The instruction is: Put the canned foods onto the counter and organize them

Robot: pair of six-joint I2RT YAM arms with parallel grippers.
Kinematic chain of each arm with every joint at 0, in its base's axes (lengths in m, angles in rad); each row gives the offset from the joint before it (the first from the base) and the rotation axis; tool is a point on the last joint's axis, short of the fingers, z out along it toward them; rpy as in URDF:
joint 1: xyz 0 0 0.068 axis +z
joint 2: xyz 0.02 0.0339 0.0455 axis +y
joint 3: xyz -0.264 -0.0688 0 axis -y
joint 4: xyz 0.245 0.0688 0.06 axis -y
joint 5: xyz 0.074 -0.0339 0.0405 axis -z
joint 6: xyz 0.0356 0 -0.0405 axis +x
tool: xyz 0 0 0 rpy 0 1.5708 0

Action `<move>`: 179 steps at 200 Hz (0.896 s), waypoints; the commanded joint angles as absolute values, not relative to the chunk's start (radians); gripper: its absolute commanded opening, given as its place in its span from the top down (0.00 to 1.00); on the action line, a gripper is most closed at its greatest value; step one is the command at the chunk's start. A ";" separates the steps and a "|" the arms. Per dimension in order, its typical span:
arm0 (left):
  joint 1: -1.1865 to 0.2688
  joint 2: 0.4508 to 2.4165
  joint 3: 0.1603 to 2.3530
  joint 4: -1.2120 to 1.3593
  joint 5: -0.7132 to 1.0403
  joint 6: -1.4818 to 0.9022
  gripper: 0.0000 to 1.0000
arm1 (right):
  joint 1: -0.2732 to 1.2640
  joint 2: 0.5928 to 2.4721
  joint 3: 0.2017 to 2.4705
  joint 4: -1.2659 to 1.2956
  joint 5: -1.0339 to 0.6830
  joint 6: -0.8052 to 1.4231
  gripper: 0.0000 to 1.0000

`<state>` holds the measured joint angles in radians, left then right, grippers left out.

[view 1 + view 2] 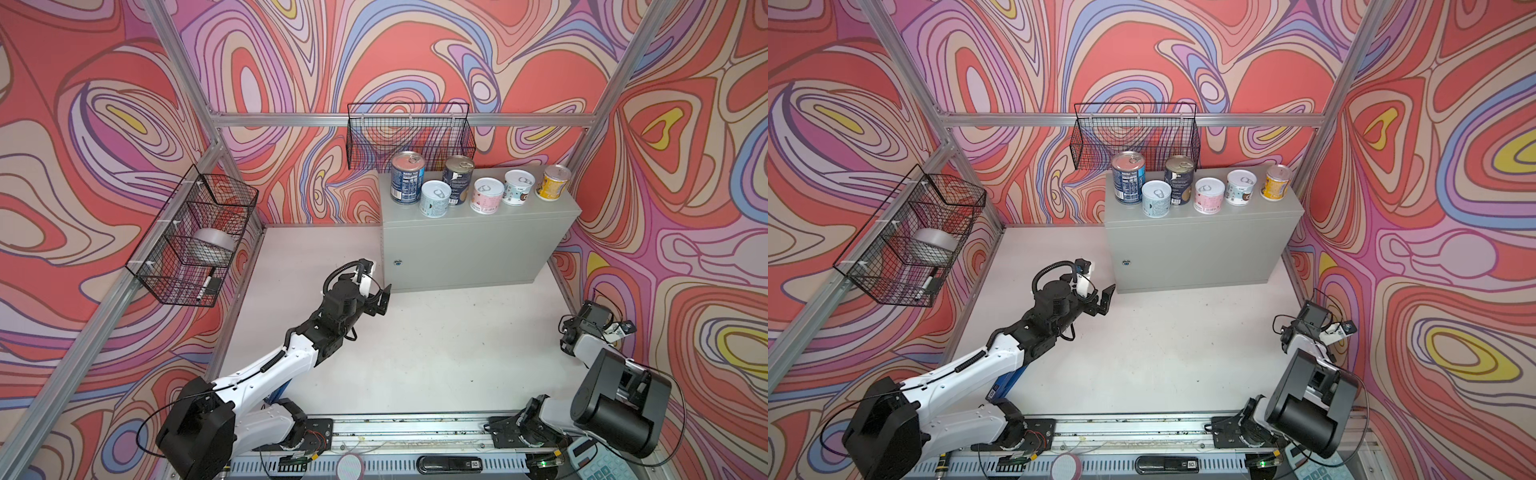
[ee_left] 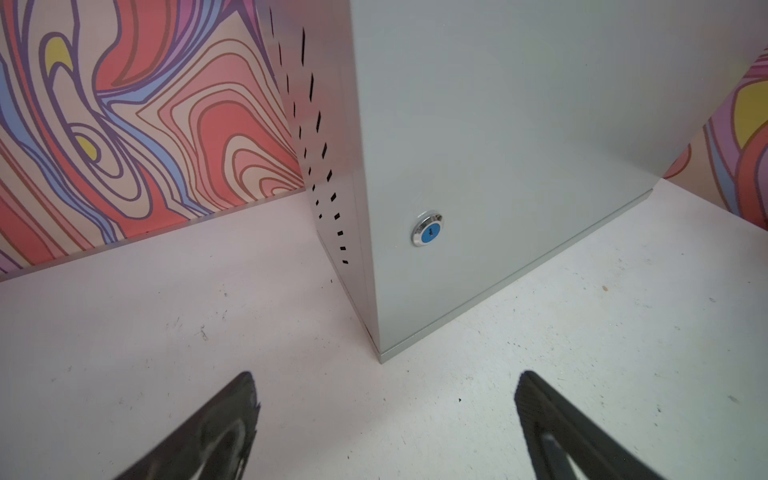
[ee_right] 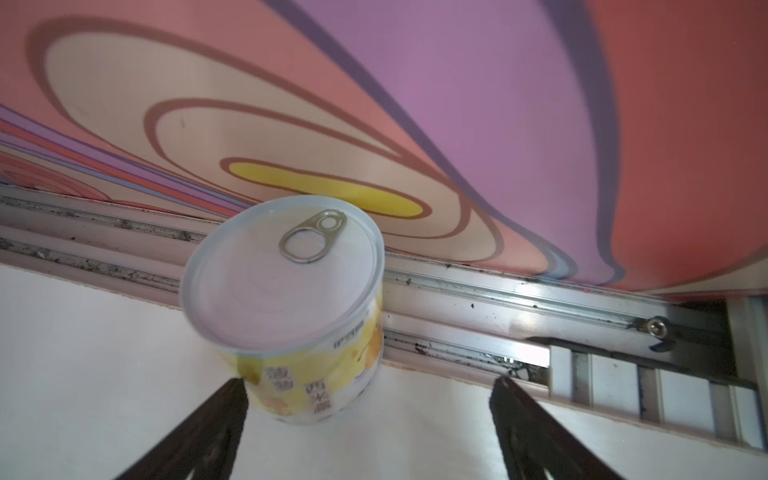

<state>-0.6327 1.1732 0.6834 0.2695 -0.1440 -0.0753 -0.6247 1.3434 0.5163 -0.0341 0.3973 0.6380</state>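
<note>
Several canned foods stand upright on the counter (image 1: 478, 245): two tall dark blue ones (image 1: 407, 176) (image 1: 457, 178), a pale blue (image 1: 435, 197), a pink (image 1: 486, 195), a white-teal (image 1: 518, 187) and a yellow (image 1: 552, 182). My left gripper (image 1: 380, 300) (image 2: 386, 374) is open and empty, by the counter's front left corner near the lock (image 2: 427, 228). In the right wrist view another yellow can (image 3: 291, 291) stands on the white table by the wall rail. My right gripper (image 3: 370, 382) is open just short of it, one fingertip (image 3: 237, 386) right beside it. My right arm hides this can in both top views.
A black wire basket (image 1: 409, 137) hangs on the back wall above the counter. Another basket (image 1: 195, 237) on the left wall holds a silver tape roll (image 1: 214, 245) and a marker (image 1: 206, 286). A metal rail (image 1: 415, 428) runs along the front edge, with a calculator (image 1: 594, 461) at front right.
</note>
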 commanded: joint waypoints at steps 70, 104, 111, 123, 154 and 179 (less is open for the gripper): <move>-0.646 1.174 0.783 0.127 -0.096 -0.102 0.00 | -0.643 1.445 0.637 -0.099 0.277 0.589 0.06; -0.646 1.193 0.840 0.064 -0.093 -0.082 0.00 | -0.643 1.501 0.689 -0.124 0.230 0.540 0.04; -0.646 1.195 0.849 0.057 -0.090 -0.080 0.00 | -0.643 1.510 0.698 -0.133 0.225 0.534 0.05; -0.646 1.196 0.857 0.057 -0.081 -0.078 0.00 | -0.644 1.524 0.707 -0.138 0.218 0.530 0.05; -0.646 1.203 0.879 0.028 -0.058 -0.071 0.00 | -0.643 1.541 0.723 -0.150 0.215 0.524 0.05; -0.646 1.203 0.879 0.009 -0.061 -0.079 0.00 | -0.643 1.549 0.741 -0.170 0.204 0.498 0.03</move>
